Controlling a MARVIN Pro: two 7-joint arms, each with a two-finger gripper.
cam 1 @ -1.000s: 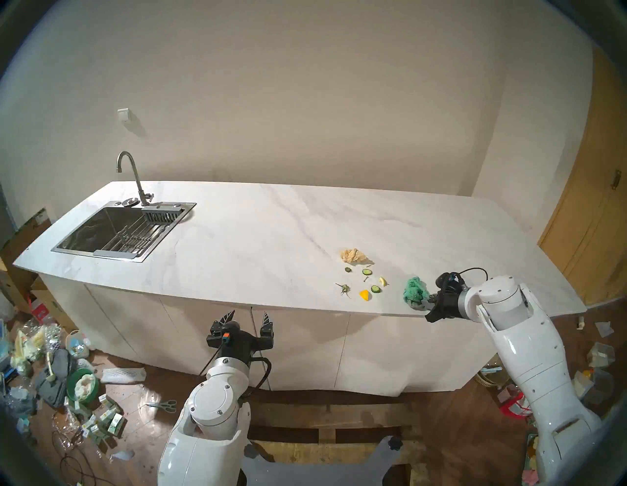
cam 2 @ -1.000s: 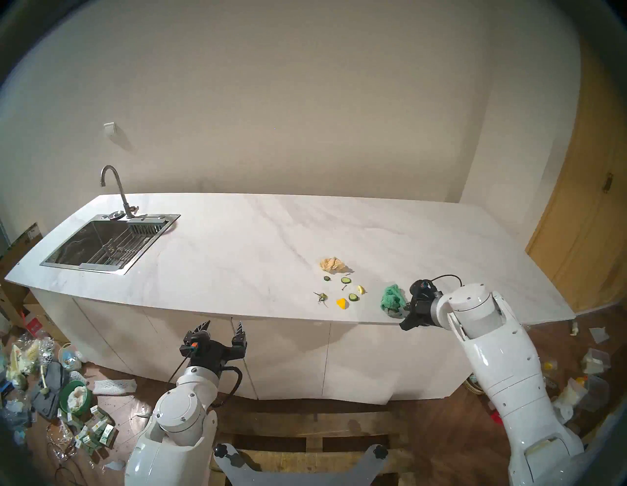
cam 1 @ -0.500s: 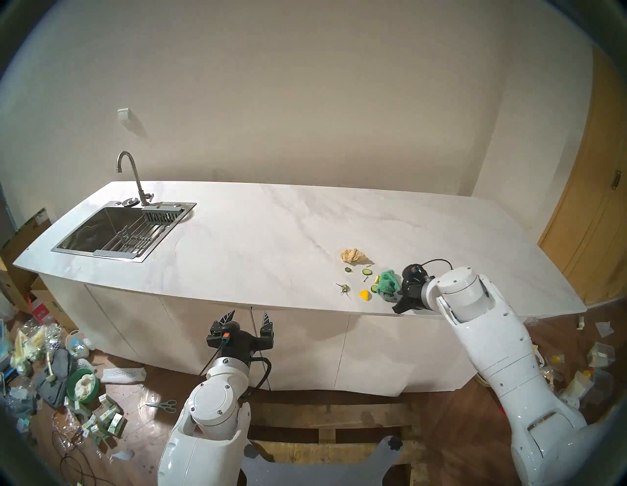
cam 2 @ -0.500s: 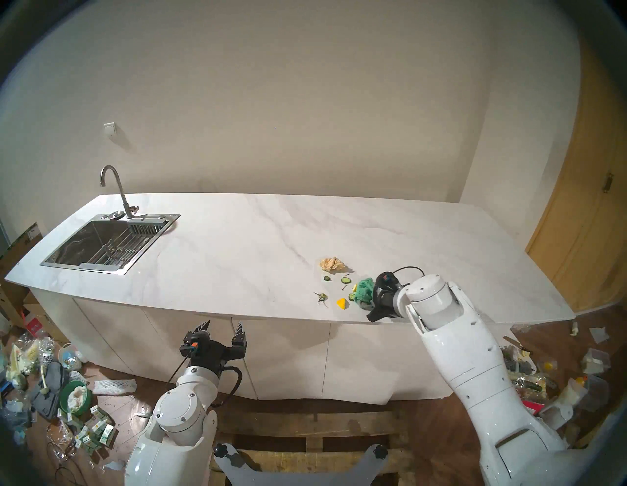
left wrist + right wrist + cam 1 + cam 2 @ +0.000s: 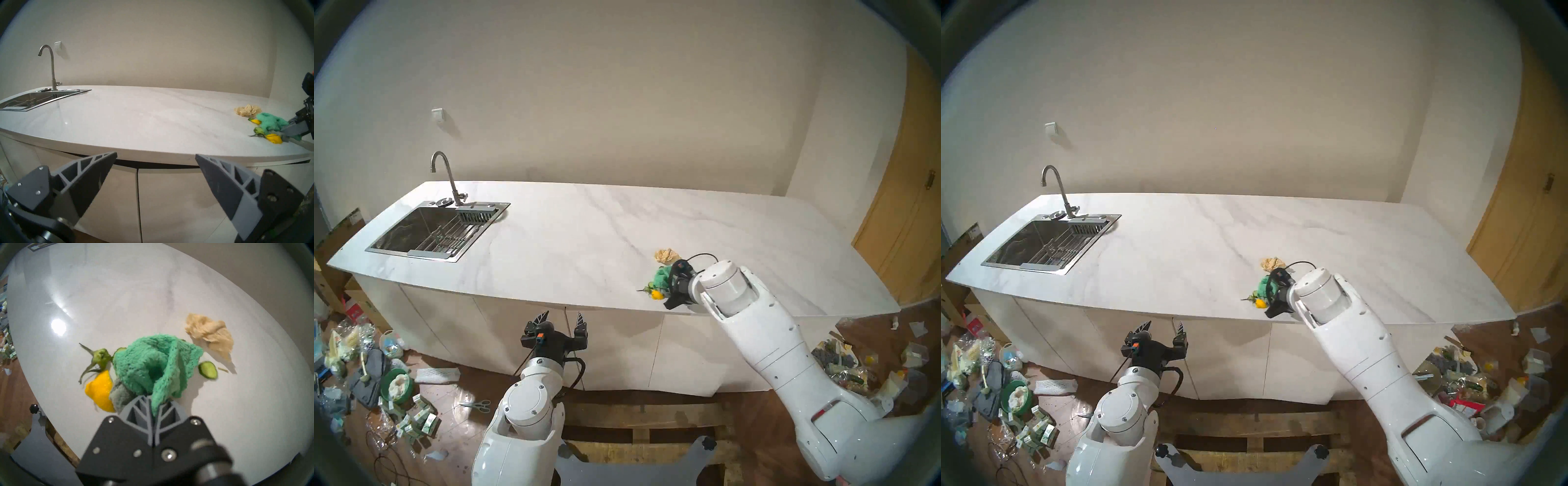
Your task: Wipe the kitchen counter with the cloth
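Marble kitchen counter [image 5: 585, 237]: right hand [image 5: 153, 400] pinching teal cloth [image 5: 153, 365] bunched ahead of fingertips; left hand [image 5: 155, 156] spread

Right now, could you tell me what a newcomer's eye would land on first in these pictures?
Probably the teal cloth, clamped in the right pincer near the front edge of the white counter, with a yellow peel and green stem bunched against it. Just behind lies a tan paper wad, and litter covers the floor below.
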